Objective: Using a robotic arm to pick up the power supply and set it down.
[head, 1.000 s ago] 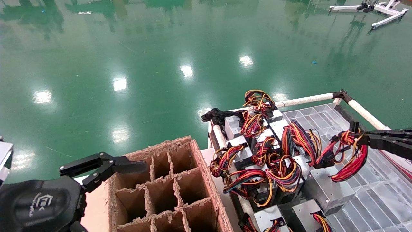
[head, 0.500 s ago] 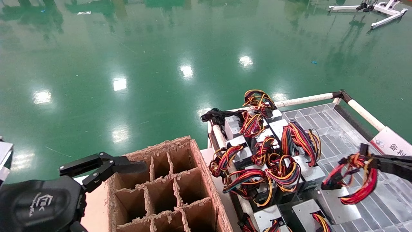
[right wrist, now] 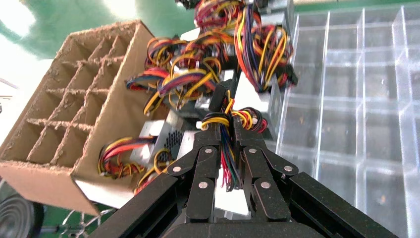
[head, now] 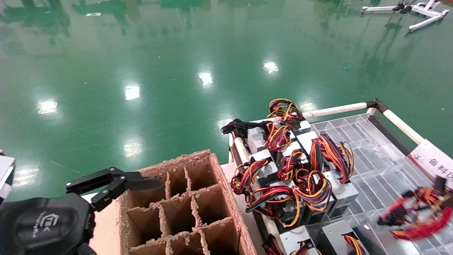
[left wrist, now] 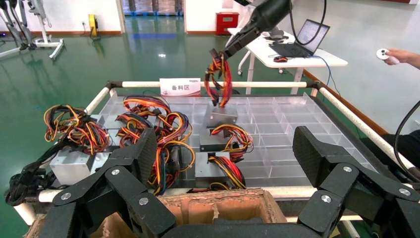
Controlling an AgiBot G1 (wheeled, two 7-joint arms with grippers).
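Two grippers show, and you can see only part of each from the head camera. Your left gripper (head: pixel 116 186) hangs just left of the cardboard divider box (head: pixel 184 209), its fingers (left wrist: pixel 133 163) spread wide around nothing; its housing is cut off at the frame's lower corner. The cardboard divider box has ragged walls, and the cells you can see into hold nothing; its near rows run out of the frame.

Right of the box, the clear gridded tray (head: pixel 375 170) sits inside a white pipe frame (head: pixel 336 109). The tray's box-side compartments hold a pile of grey power supply units (head: pixel 308 184) tangled in red, yellow and black cables; you cannot count them, since cables cover most casings. The compartments on the far side from the box are bare plastic.

Farther right of the box, at the frame's edge, your right gripper (right wrist: pixel 229 144) is pinched narrow on the cable bundle (right wrist: pixel 225 124) of the power supply (left wrist: pixel 221 116). The left wrist view shows that unit's grey casing dangling from its wires above the tray, clear of the compartments. In the head view the bundle is smeared and the casing is hard to make out. A white sign (head: pixel 430 161) stands on the frame's rail near it.
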